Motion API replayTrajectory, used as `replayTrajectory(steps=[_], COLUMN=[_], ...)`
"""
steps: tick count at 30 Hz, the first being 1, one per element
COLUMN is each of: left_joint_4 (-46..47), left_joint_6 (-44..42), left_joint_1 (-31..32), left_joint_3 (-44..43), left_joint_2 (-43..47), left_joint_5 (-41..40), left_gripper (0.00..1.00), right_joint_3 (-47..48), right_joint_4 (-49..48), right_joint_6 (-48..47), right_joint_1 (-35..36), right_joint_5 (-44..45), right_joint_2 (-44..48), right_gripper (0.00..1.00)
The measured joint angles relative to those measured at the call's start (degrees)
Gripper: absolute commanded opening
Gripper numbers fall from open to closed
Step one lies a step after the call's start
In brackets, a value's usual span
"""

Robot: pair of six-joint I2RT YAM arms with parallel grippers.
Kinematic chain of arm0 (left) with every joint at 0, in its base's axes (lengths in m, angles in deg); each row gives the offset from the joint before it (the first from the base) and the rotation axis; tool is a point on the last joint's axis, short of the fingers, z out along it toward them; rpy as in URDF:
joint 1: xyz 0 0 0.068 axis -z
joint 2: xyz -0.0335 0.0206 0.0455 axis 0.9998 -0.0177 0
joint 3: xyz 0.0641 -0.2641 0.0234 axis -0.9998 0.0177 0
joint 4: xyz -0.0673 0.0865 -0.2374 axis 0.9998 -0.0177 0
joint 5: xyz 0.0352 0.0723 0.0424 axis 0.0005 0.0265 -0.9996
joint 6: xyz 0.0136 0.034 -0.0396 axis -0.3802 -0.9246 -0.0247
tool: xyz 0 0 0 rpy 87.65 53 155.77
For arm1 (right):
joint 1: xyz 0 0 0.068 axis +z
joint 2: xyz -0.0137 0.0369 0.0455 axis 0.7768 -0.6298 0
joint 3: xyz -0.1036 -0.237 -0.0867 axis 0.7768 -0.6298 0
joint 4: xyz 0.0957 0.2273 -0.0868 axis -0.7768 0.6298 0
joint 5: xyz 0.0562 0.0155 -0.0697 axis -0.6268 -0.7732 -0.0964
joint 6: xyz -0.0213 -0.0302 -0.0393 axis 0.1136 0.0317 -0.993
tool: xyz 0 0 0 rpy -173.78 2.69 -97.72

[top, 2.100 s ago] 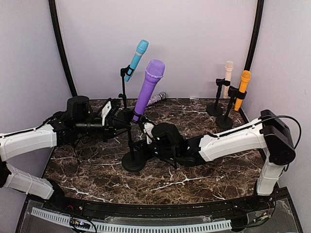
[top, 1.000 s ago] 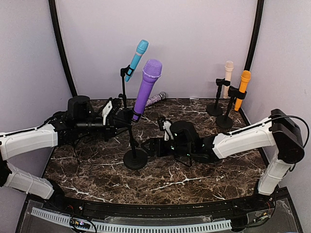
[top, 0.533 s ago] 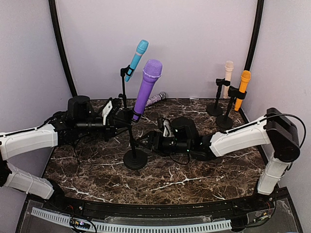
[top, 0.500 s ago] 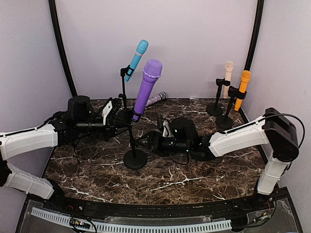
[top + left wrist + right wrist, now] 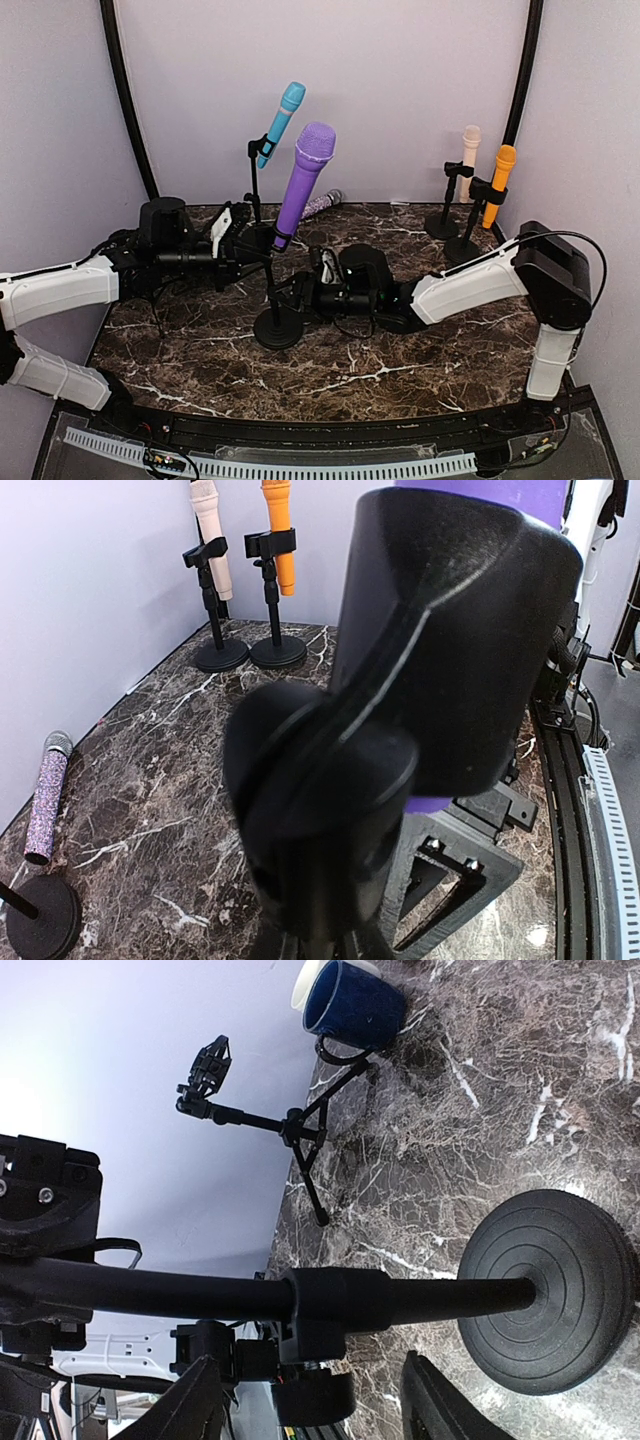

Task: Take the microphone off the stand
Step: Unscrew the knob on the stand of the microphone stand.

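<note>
The purple microphone sits tilted in the black clip of its stand, which has a round base. My left gripper is shut on the stand just under the clip. In the left wrist view the clip hides most of its fingers, and only slivers of purple show. My right gripper is low at the pole from the right. In the right wrist view its fingers stand apart on either side of the pole's collar, open and not touching it, with the base to the right.
A blue microphone stands on a stand behind, with a glittery one lying by the back wall. Cream and orange microphones stand at the back right. A blue mug and a tripod mount sit at the left.
My right gripper has slid left to the stand's pole and its jaws have narrowed. The left arm, the stand and the purple microphone have held still.
</note>
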Motion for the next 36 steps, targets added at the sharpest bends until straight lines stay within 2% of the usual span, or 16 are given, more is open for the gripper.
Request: replayTrajectory(steps=[23,29,36], left_joint_4=[-0.07,-0.11,-0.22], left_joint_6=[-0.22,-0.33,-0.35], left_joint_1=[0.37,0.61,0.66], left_joint_3=[-0.09,-0.15,-0.20], left_joint_2=[0.00,0.00,0.00], left_joint_5=[-0.70,-1.05,-1.29], left_gripper=[0.00,0.00,0.00], right_joint_3=[0.72,0.74,0.74], right_joint_4=[-4.17,-4.46,-4.52], right_joint_6=[1.88,1.79,0.04], right_joint_1=[-0.24,-0.31,-0.33], right_joint_5=[-1.62,-1.75,-2.16], right_joint_2=[-3.02,-3.10,-3.17], right_gripper=[0.33,0.12,0.07])
